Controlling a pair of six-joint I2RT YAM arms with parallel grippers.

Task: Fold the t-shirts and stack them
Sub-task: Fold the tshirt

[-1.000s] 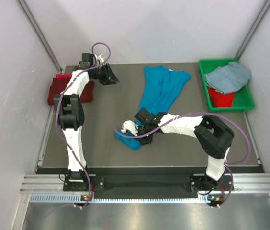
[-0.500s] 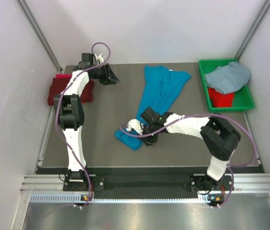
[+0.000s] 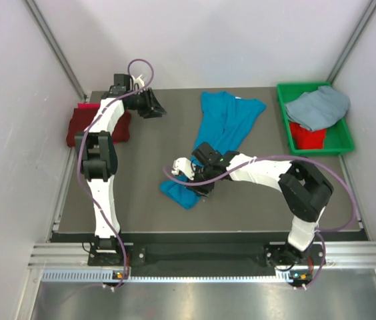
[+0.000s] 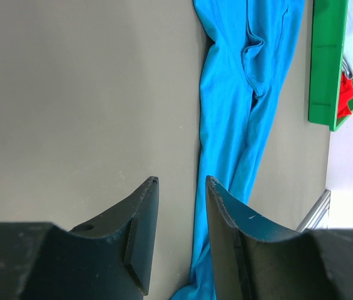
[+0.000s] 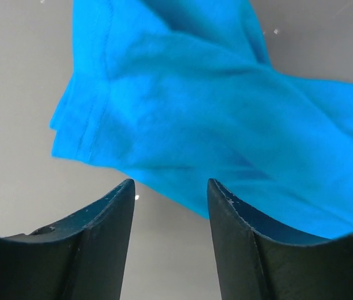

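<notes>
A grey table [image 3: 141, 153] is noted. A turquoise t-shirt [image 3: 225, 127] is laid lengthwise from the far middle toward the centre, bunched at its near end. A maroon t-shirt [image 3: 75, 127] is placed at the far left edge, a green bin [image 3: 340, 137] at the far right corner.

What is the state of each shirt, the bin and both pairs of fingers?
green bin: holds two shirts.
turquoise t-shirt: laid out long, near end bunched, not held.
maroon t-shirt: folded, far left.
grey-blue t-shirt: crumpled, in bin.
red t-shirt: crumpled, beneath grey-blue one.
left fingers: open, empty.
right fingers: open, over turquoise cloth.
</notes>
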